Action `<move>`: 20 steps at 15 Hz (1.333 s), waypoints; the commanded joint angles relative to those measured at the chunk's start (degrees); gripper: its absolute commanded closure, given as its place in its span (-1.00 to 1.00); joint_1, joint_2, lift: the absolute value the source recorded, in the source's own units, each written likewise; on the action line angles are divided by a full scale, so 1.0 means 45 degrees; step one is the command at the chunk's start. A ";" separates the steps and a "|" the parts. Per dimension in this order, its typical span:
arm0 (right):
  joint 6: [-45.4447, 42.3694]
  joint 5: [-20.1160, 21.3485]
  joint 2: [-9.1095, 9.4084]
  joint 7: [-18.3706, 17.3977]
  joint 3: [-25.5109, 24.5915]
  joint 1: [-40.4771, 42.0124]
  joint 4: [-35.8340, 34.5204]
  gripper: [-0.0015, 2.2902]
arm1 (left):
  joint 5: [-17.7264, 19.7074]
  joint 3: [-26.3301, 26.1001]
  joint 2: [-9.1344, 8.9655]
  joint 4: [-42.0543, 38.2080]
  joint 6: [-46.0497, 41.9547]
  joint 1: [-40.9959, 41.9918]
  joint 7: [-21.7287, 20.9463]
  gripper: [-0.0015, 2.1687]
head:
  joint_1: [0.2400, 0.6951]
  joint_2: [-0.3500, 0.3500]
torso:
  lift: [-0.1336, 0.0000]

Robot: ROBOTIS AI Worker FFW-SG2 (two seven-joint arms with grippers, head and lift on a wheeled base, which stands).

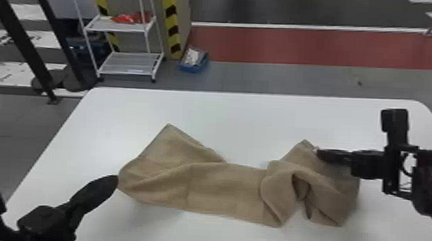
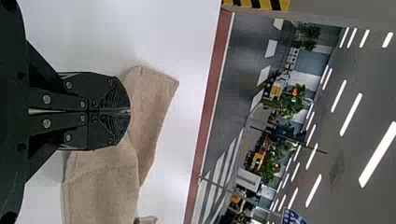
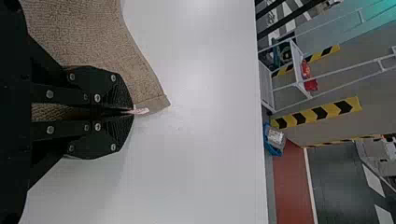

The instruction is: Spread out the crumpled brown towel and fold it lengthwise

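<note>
Towel, rumpled on table — left fingers and right fingers pinching it

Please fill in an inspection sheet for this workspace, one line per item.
Surface: white table, rounded far corners
Job's things: brown towel, crumpled, bunched toward its right end
Clutter: blue bin on the floor beyond
Left gripper: shut at the towel's left end; grip unclear
Right gripper: shut on the towel near a far corner
Cables: thin dark loop at the right arm
Surroundings: white rack, striped post
</note>
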 commanded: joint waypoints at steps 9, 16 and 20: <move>-0.4685 0.1888 -0.1302 0.5729 -0.0857 0.4783 -0.6974 -0.02 | -0.0034 -0.0020 -0.0052 0.0000 0.0010 -0.0128 0.0039 0.27 | 1.00 0.36 | -0.85; -0.8552 0.4037 -0.2396 0.7447 -0.2947 0.6208 -0.6916 -0.02 | -0.0366 -0.0078 -0.0052 0.0234 0.0088 -0.0480 0.0118 0.27 | 1.00 0.20 | -0.85; -0.9685 0.5404 -0.2650 0.7509 -0.3045 0.6267 -0.5998 -0.03 | -0.0385 -0.0078 -0.0052 0.0332 0.0088 -0.0558 0.0137 0.27 | 1.00 -0.03 | -0.85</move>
